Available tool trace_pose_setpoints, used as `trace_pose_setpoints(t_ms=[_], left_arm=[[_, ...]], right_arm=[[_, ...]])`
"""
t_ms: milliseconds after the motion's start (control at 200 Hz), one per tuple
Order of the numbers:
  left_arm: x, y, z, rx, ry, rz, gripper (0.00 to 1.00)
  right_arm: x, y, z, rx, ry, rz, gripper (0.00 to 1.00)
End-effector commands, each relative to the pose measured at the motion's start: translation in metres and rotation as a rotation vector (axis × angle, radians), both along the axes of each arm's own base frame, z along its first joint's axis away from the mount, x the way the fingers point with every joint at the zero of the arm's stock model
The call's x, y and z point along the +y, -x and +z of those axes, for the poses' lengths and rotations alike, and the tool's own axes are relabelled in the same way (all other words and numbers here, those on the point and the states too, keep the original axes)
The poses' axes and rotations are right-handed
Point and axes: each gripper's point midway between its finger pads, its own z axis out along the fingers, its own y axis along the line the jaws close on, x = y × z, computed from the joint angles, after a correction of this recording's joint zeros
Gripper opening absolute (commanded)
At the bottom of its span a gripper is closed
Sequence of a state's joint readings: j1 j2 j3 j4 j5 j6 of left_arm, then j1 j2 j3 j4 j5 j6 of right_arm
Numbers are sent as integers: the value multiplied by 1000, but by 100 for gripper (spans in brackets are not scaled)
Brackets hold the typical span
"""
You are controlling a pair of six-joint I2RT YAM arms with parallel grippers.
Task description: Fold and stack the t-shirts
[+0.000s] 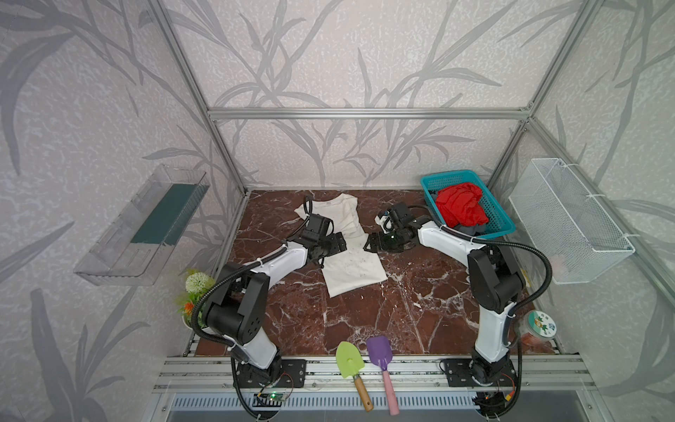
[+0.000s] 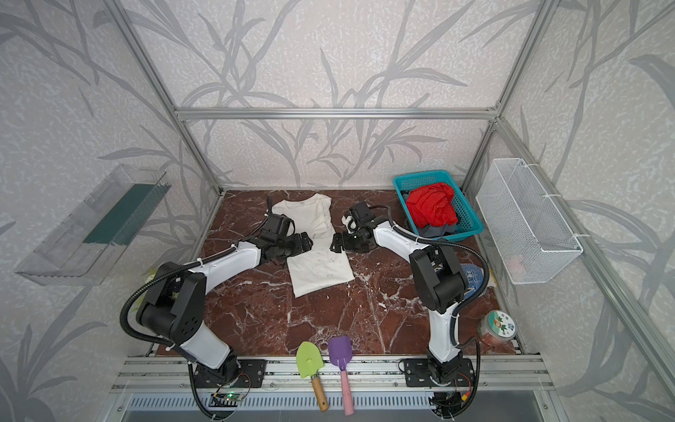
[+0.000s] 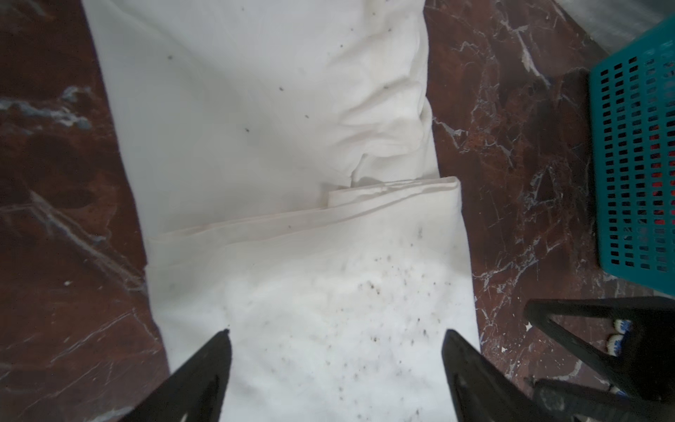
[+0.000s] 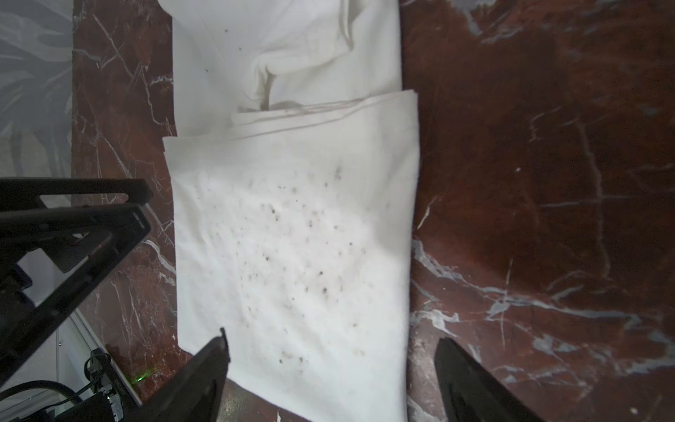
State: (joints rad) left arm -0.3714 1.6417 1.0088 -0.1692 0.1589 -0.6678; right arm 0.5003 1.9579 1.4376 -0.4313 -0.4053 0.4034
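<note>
the cream-white t-shirt [image 1: 352, 263] lies in the middle of the marbled table [image 1: 365, 321], folded into a long strip, its near part doubled over with a speckled face up. the left fingers [image 3: 204, 372] are spread wide above that speckled panel, nothing between them. the right fingers [image 4: 199, 380] are parted just as wide, one over the cloth, the other over bare table, gripping nothing. in both top views the two face each other across the shirt. the red t-shirt [image 1: 460, 208] sits bunched in the teal basket [image 1: 498, 215] at the far right corner, on top of a dark grey t-shirt [image 1: 476, 230].
</note>
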Motion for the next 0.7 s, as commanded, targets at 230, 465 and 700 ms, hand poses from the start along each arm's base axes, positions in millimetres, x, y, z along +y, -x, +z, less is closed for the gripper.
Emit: trace_pose_setpoints(t_ms=[230,465,700], left_arm=[[-18,-20,2,-32,129,52,96],[-15,-32,-13,-16,151,116,96],[16,-30,-23,-5,167,169,96]], right_arm=[[22,-33,7,-31,-142,-28,96],[48,-54,0,8,-242,-48,93],[69,-68,-5,24,-276,-41,92]])
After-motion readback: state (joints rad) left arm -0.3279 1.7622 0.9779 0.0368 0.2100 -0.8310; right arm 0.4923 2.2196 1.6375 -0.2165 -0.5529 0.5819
